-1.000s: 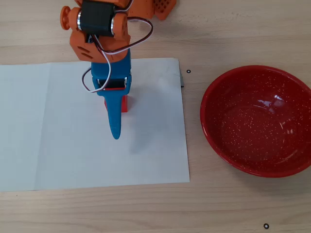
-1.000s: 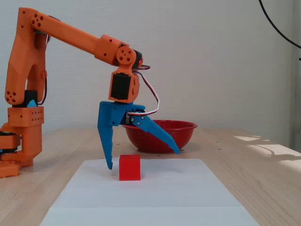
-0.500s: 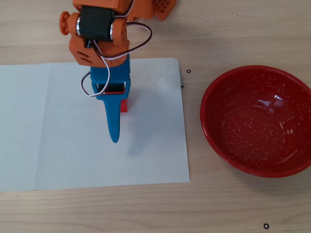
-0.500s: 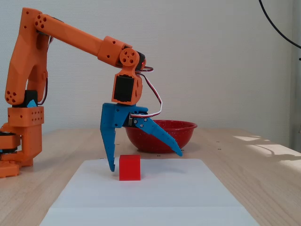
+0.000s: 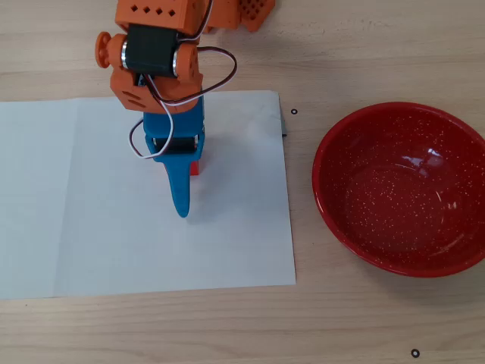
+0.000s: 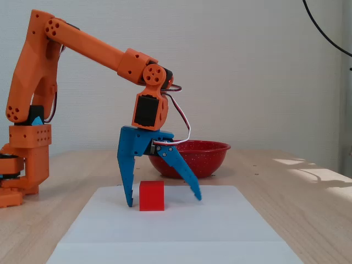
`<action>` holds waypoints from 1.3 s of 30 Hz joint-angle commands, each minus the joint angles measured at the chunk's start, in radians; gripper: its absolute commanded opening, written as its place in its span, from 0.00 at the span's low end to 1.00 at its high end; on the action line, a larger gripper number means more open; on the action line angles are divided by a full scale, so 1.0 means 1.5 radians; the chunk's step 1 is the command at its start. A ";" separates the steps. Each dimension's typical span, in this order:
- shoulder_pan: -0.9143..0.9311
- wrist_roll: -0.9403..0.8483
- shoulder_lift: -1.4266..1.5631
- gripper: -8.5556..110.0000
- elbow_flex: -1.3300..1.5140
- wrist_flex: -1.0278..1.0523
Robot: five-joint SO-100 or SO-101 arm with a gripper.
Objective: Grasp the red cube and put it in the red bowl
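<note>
Fixed view | my gripper (image 6: 164,202) spread wide, holding nothing, straddling the red cube (image 6: 152,196) on the paper (image 6: 165,231) to close on it | red bowl (image 5: 402,189) at 3 o'clock overhead, empty.

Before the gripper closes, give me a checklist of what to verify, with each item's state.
1. Gripper open: ok, fingers spread wide in the fixed view.
2. Red cube between the fingers: ok in the fixed view; the overhead view shows only a sliver of it.
3. Fingertips down at cube height: ok.
4. Cube centred in depth: cannot tell.
5. Cube sitting flat on the white paper: ok.
6. Red bowl empty and unobstructed: ok.
</note>
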 commanded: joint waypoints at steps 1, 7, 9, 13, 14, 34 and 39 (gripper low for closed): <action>-0.013 0.006 0.041 0.47 -0.066 -0.004; -0.017 0.010 0.041 0.36 -0.069 -0.003; -0.017 0.014 0.042 0.32 -0.069 -0.001; -0.018 0.017 0.044 0.25 -0.067 0.002; -0.018 0.018 0.046 0.24 -0.067 0.003; -0.011 -0.014 0.065 0.08 -0.283 0.198; 0.013 -0.040 0.073 0.08 -0.408 0.301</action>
